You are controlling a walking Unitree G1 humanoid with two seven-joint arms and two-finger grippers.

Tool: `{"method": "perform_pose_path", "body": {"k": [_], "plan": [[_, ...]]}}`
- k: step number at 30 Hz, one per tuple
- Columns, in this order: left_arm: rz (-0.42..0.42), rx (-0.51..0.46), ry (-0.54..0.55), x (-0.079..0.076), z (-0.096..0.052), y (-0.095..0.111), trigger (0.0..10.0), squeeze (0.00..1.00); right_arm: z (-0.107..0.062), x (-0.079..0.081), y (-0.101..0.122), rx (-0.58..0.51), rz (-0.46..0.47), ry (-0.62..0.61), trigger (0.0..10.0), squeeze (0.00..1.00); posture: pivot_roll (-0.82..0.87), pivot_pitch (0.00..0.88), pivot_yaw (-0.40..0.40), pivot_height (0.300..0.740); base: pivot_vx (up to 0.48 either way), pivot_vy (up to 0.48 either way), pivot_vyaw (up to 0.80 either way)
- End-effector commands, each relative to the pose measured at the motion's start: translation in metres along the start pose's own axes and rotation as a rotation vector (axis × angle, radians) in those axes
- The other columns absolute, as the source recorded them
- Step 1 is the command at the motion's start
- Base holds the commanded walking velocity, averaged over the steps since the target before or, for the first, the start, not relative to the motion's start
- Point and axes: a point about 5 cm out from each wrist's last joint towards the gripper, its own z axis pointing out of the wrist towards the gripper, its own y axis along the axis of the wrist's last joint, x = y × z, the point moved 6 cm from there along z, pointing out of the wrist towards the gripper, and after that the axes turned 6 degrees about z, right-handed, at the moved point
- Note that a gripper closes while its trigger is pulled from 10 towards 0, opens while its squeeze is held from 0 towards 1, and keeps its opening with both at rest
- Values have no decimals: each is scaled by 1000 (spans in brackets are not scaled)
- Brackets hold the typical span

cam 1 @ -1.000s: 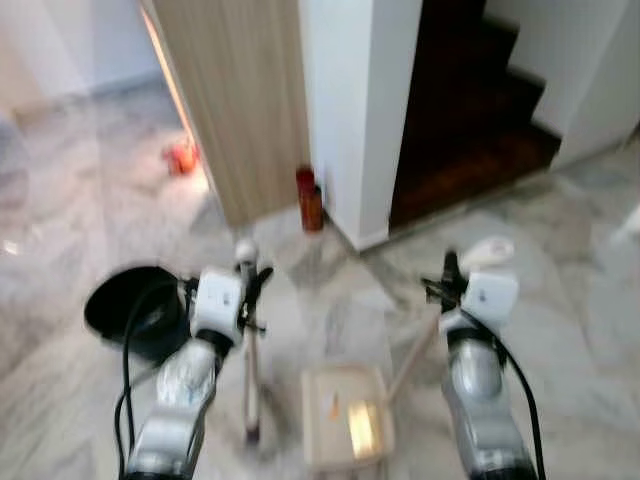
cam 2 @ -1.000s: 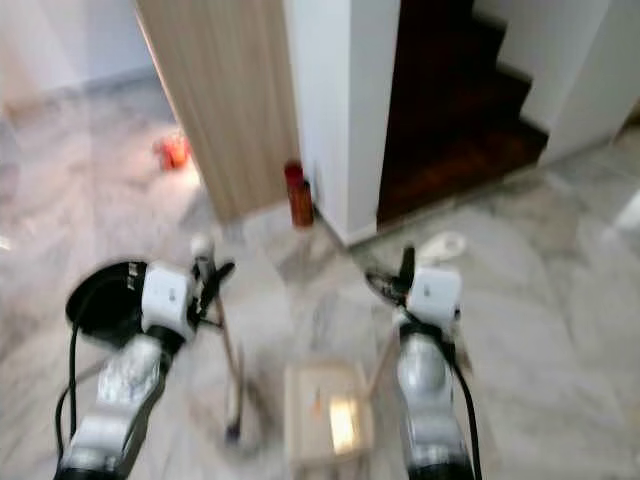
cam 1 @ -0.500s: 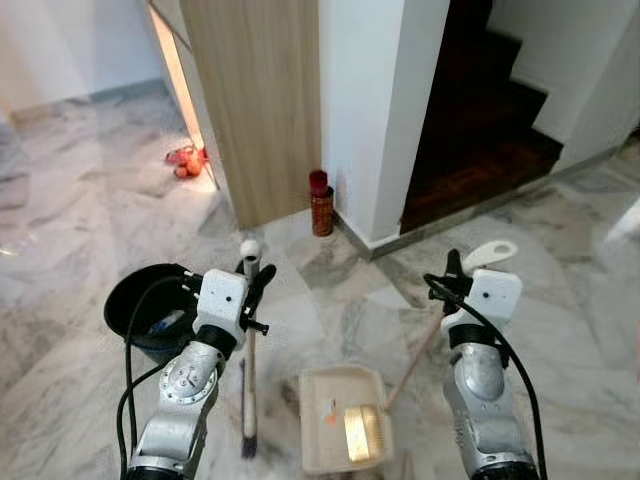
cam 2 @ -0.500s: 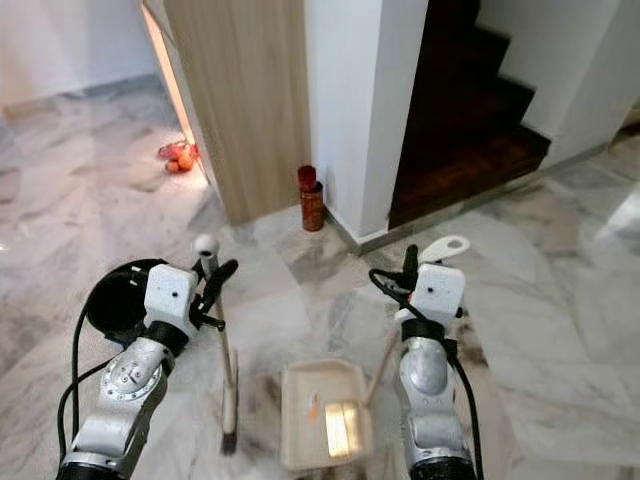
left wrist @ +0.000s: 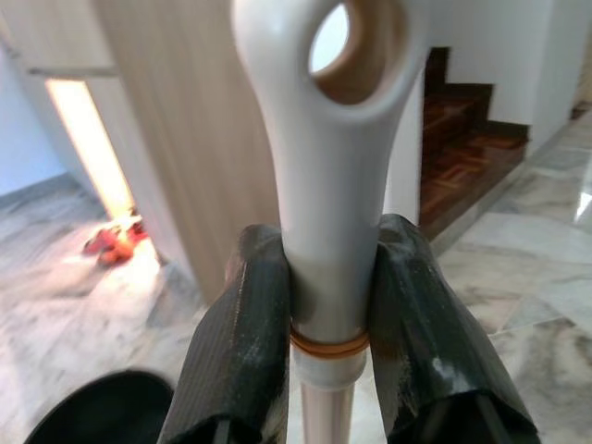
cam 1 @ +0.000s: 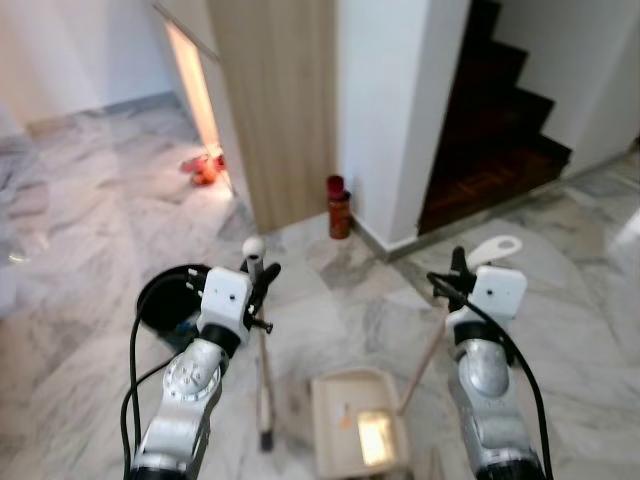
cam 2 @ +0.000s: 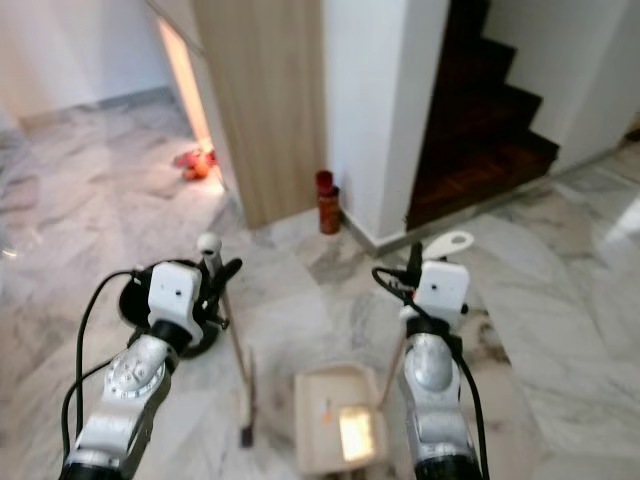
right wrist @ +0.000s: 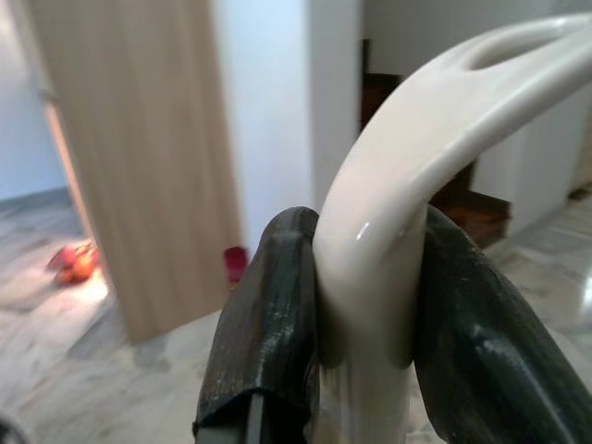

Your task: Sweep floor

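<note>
From the head views, the left gripper (cam 1: pixel 262 275) carries the broom (cam 1: pixel 263 385), the right gripper (cam 1: pixel 455 272) the dustpan (cam 1: pixel 358 436), which holds debris; a tilt would spill it. The bin (cam 1: pixel 172 303) sits close left, with open marble floor (cam 1: pixel 90 230) beyond.

Left wrist: fingers (left wrist: pixel 242 333) pinch the broom.

Right wrist: fingers (right wrist: pixel 268 319) clamp the dustpan handle (right wrist: pixel 407 185); the wall corner (right wrist: pixel 305 102) is near.

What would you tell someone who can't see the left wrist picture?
Two black fingers of the left end effector squeeze a cream broom handle just below its hanging hole. Behind are a wooden panel, marble floor and dark stairs.
</note>
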Motion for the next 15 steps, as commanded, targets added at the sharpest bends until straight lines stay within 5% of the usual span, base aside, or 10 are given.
{"method": "perform_pose_path", "body": {"k": [1,15], "plan": [[19,-43,8,3,3,12,10000,0,4,5,11,-40,30,8,10000,0,110,0,44,740,0,285,0],[17,-41,8,3,3,12,10000,0,4,7,10,-37,23,18,10000,0,115,6,41,740,0,285,29]]}}
